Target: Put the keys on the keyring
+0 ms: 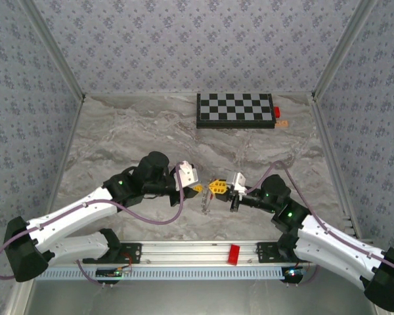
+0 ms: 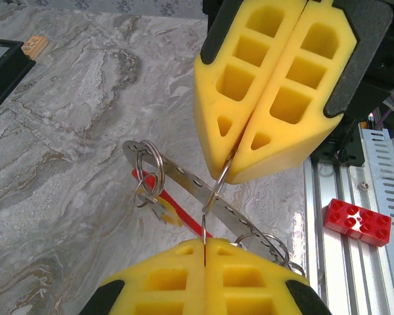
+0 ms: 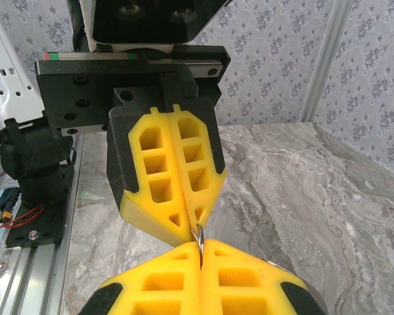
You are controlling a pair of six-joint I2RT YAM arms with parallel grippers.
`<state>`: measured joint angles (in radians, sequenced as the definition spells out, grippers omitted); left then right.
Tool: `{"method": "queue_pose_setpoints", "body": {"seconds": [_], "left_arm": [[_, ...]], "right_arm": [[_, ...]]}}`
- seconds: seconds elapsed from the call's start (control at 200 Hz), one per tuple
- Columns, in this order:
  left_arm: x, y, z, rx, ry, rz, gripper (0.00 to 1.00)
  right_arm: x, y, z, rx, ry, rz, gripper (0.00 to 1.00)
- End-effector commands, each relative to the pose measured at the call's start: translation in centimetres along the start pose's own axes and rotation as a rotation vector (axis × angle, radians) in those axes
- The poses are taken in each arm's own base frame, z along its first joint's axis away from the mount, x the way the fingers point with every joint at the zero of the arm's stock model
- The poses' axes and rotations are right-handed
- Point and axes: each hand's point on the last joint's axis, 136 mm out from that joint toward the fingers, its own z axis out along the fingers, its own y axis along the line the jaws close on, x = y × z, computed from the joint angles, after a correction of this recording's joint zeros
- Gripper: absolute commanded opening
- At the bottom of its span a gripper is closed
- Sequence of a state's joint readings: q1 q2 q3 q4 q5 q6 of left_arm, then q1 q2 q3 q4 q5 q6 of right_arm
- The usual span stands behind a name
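Starting at the table (image 1: 118, 141), note one grey marbled top. Count two arms, left arm (image 1: 72, 220) and right arm (image 1: 328, 243), meeting over its middle. Locate one checkerboard (image 1: 235, 110) at the far edge. Find left gripper (image 2: 204, 248) and right gripper (image 2: 232, 169) tip to tip, yellow fingers of each pressed together, pinching one keyring (image 2: 213, 190) from opposite sides above the table. Identify keyring as a thin grey wire loop, seen edge-on, with a red stretch below. Note one perforated metal strip (image 2: 180, 176) crossing it, small split rings at both ends, number unclear. Count two red blocks: far block (image 1: 276, 112) touching the checkerboard, near block (image 1: 234, 254) on the rail. Count one tan block (image 1: 284, 123) beside the far block.
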<state>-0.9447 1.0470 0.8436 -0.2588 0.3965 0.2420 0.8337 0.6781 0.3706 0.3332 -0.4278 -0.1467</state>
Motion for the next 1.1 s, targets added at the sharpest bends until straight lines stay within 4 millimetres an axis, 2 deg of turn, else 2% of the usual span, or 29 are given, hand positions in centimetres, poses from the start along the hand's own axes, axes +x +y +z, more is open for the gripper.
{"method": "queue_pose_setpoints", "body": {"seconds": [0.0, 0.56, 1.094], "left_arm": [[-2.85, -0.48, -1.13, 0.011, -0.078, 0.039, 0.00], [-2.93, -0.83, -1.17, 0.031, -0.082, 0.040, 0.00], [-2.67, -0.67, -0.86, 0.030, -0.061, 0.032, 0.00]], "right_arm": [[-0.94, 0.28, 0.02, -0.014, -0.034, -0.026, 0.00], [-0.53, 0.19, 0.28, -0.009, -0.018, -0.026, 0.00], [-0.85, -0.14, -0.34, 0.024, -0.030, -0.048, 0.00]]}}
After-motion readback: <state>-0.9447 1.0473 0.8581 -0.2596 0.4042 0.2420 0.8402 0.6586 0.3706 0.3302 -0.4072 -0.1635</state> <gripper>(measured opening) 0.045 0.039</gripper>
